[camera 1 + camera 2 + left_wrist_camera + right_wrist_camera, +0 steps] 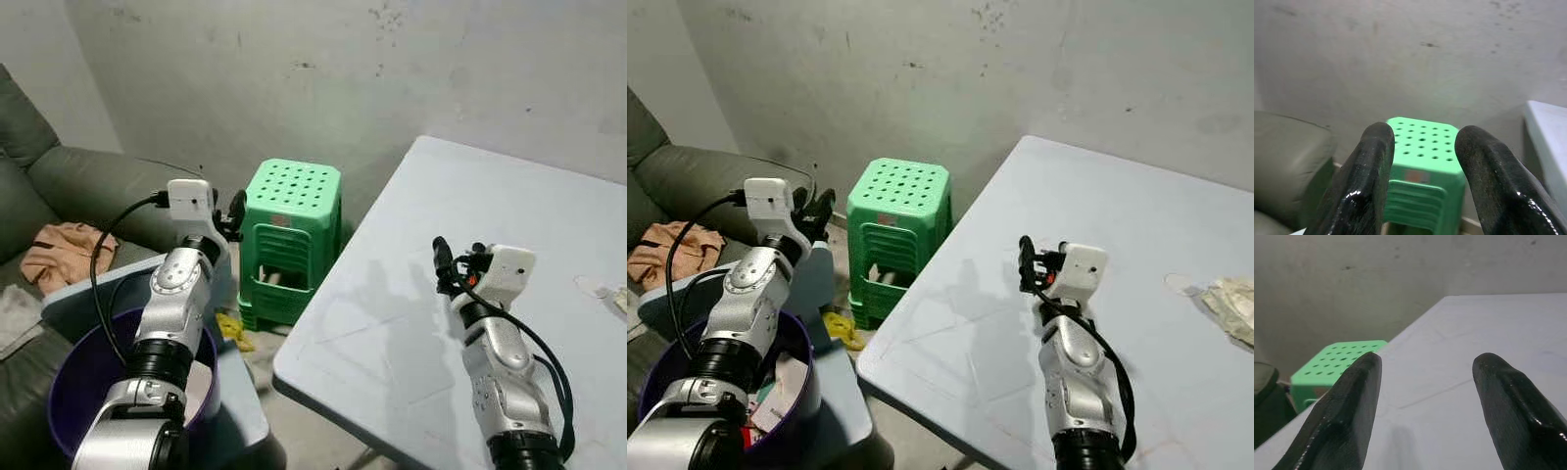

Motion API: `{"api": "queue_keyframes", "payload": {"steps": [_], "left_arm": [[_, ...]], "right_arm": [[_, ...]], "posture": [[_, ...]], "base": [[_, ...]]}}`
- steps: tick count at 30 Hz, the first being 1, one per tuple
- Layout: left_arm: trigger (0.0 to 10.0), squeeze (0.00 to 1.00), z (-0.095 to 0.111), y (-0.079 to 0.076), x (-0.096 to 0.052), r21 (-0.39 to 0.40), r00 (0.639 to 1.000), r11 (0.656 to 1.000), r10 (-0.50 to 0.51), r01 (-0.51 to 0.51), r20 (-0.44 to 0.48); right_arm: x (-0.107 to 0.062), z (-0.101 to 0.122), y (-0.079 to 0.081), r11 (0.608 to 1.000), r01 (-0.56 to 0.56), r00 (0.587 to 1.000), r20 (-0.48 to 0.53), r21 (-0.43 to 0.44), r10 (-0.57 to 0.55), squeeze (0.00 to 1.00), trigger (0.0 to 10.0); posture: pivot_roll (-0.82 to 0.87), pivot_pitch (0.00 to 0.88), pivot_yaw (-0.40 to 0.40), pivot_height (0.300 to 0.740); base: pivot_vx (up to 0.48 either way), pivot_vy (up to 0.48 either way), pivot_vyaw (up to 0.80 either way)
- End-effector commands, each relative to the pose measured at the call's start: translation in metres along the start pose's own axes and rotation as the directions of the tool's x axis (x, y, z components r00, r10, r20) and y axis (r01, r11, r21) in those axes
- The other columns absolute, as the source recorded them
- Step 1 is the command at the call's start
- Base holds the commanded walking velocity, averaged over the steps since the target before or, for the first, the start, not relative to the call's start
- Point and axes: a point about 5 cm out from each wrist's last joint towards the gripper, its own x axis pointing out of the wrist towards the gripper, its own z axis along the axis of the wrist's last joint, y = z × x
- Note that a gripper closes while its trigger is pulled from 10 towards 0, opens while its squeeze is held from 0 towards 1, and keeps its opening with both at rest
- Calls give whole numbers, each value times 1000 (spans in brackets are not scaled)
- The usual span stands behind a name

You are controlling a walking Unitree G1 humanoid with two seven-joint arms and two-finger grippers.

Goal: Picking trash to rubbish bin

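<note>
At the far left a grey-green sofa [69,176] carries a crumpled peach cloth [64,253] on its seat. In front of it stands a purple rubbish bin [794,338] with some paper or packaging inside, resting on a pale blue low surface [240,401]. The left gripper [815,209] is raised above the bin's far side, fingers spread with nothing between them — its wrist camera looks past the two black fingers [1364,181] toward a green plastic stool [291,230] standing against the grey wall [392,69]. A small yellow scrap [233,330] lies on the floor at the stool's foot. To the right, a large pale blue table surface [411,323] slants across the scene. The right gripper [1026,262] hovers just above it near the middle, fingers [1347,421] parted and empty. At the far right edge of the table lies crumpled whitish trash [1232,304], possibly tissue or wrapper — well apart from the right gripper.
</note>
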Motion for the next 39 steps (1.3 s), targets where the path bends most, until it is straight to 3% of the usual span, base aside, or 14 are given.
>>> {"api": "queue_keyframes", "payload": {"steps": [1, 27, 33, 39], "left_arm": [[10000, 0, 4, 1, 2, 21, 1000, 1000, -7, 7, 5], [10000, 0, -4, 8, -10, 23, 999, 999, 44, -45, 20], [10000, 0, -5, 6, -11, 44, 999, 998, 35, -36, 14], [10000, 0, 1, 15, -9, 64, 999, 997, 36, -36, 0]], "right_arm": [[0, 3, 1, 1000, 0, 1000, 20, 2, 0, 0, 10000], [9, -1, 19, 995, -96, 995, -20, -19, 96, 0, 10000], [9, -5, 18, 997, -80, 996, -40, -5, 80, 0, 10000], [5, -13, 19, 999, -46, 997, -60, 25, 48, 0, 10000]], "posture": [[-82, 0, 53, 740], [5, 0, -33, 740], [4, 0, 3, 740], [6, 0, 37, 740]], "base": [[0, 0, 0], [0, 0, 0], [0, 0, 0], [0, 0, 0]]}}
